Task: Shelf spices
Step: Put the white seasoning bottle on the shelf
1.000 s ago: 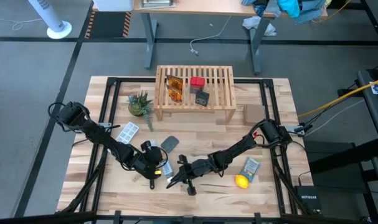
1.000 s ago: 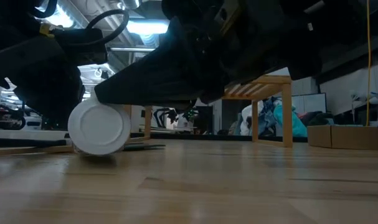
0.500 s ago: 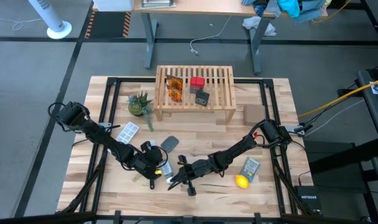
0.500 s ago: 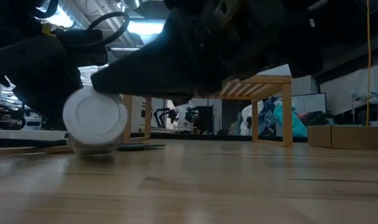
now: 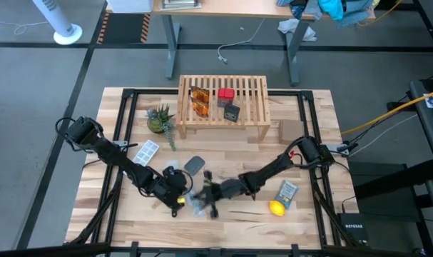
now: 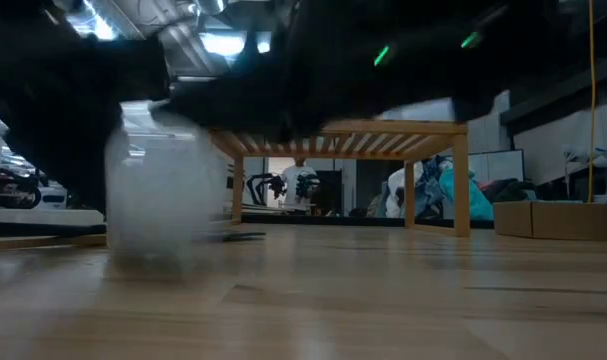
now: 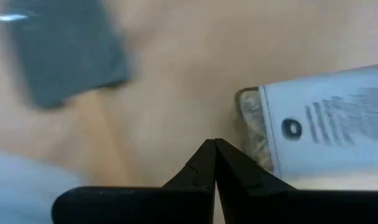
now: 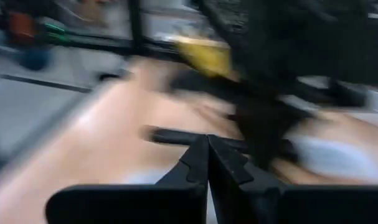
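The clear white-capped bottle is near the table's front, blurred in the low view. My left gripper is shut just left of it, close beside one end of the labelled bottle. My right gripper is shut and comes at the bottle from the right. The wooden shelf stands at the far middle. On its slats lie two amber packets, a red box and a black box. My left gripper has its shut fingertips next to the bottle's end, slanting down from the table's left; I cannot tell whether they touch it. My right gripper lies nearly level beside the bottle from the table's right. Blur and the arm hide the place of contact, so I cannot tell whether it touches.
A potted plant, a white blister pack and a dark grey pad are left of centre. A grey-blue packet and a lemon lie at the front right. A brown box sits beside the shelf.
The bottle lay on its side with its white cap facing the table's near edge. It has turned, and now its clear side faces that edge. My right gripper has tipped up, rolled, and drawn a little toward the table's far side.
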`<state>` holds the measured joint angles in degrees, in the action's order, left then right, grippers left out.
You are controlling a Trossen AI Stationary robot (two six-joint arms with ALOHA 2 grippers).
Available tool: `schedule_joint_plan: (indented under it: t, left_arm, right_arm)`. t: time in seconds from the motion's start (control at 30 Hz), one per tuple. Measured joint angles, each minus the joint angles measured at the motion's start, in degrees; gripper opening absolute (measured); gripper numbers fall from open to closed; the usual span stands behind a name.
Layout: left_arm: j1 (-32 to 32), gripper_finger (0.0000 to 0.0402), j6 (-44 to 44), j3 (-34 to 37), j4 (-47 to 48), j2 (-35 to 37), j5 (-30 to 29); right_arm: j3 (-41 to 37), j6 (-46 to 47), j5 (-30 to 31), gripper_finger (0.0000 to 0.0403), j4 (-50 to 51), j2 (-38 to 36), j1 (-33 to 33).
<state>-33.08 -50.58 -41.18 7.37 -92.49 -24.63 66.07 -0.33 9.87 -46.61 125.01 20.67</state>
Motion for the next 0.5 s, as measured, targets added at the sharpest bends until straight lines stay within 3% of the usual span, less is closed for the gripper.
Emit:
schedule_joint_plan:
  t: [0.13,0.3,0.5]
  left_arm:
    - [-0.2,0.0,1.6,0.0,-2.0,0.0,2.1]
    - [-0.4,0.0,2.6,0.0,-1.3,0.1,1.0]
    - [-1.2,0.0,0.5,0.0,2.2,0.1,-1.0]
  right_arm:
    - [1.2,-1.5,5.5,0.0008,3.6,0.3,-1.3]
    - [1.9,0.0,0.5,0.0008,5.6,0.2,-2.2]
    - [1.9,-2.3,-0.9,0.0008,8.2,-2.4,-1.2]
